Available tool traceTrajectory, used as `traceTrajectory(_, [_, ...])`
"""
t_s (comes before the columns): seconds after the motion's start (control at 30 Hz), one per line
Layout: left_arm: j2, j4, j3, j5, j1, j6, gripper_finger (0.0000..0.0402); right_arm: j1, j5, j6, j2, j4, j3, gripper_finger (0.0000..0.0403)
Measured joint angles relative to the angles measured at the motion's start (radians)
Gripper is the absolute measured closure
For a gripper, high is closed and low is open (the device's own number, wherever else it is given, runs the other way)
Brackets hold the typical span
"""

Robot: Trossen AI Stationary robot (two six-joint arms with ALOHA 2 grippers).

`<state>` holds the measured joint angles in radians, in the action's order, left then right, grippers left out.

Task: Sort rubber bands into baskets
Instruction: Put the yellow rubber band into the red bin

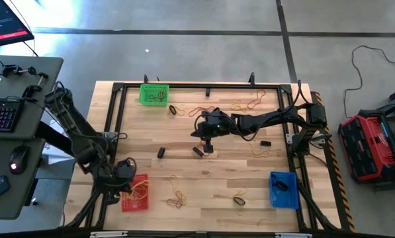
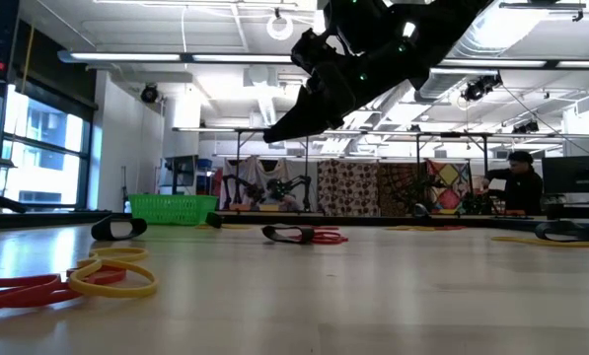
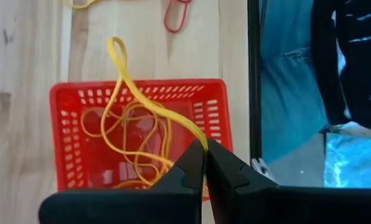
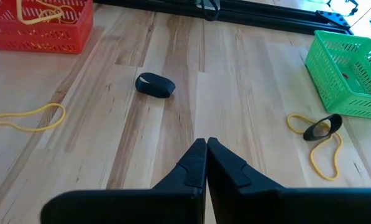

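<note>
- My left gripper (image 3: 205, 148) hangs over the red basket (image 1: 135, 194) at the front left corner of the worktop (image 1: 204, 178), its fingers pressed together on a yellow rubber band (image 3: 149, 106).
- That band loops up from the pinch and trails over the basket's far rim; more yellow bands (image 3: 126, 146) lie tangled inside the basket.
- Just beyond the red basket I see a red band (image 3: 175, 15) lying on the wood.
- My right gripper (image 4: 206, 147) is above the middle of the worktop, fingers pressed together with nothing between them that I can see.
- Under it a black band (image 4: 155, 84) lies on the wood; another black band lies ahead, and a yellow band (image 4: 25, 118) lies off towards the red basket.
- The green basket (image 1: 153, 94) sits at the back edge, left of centre, with a few bands inside.
- Beside the green basket a black band (image 4: 322, 129) rests across a yellow one (image 4: 325, 154).
- The blue basket (image 1: 283, 188) stands at the front right corner, holding something dark.
- From table height I see 2 yellow bands (image 2: 116, 276) overlapping red bands (image 2: 18, 292) close to the camera, and a black band (image 2: 118, 229) farther back.
- More loose bands, red and orange, are scattered near the back edge (image 1: 204, 110) and along the front (image 1: 178, 197).
- A person (image 2: 518, 183) is in the room beyond the table.
</note>
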<state>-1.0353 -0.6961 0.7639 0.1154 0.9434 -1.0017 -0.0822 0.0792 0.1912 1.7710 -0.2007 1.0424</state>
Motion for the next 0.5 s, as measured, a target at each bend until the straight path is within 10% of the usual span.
traceTrajectory(0.5, [0.005, -0.009, 0.0, 0.168, 0.063, -0.031, 0.0401, 0.0, 0.0, 0.0, 0.0, 0.0, 0.001, 0.0403])
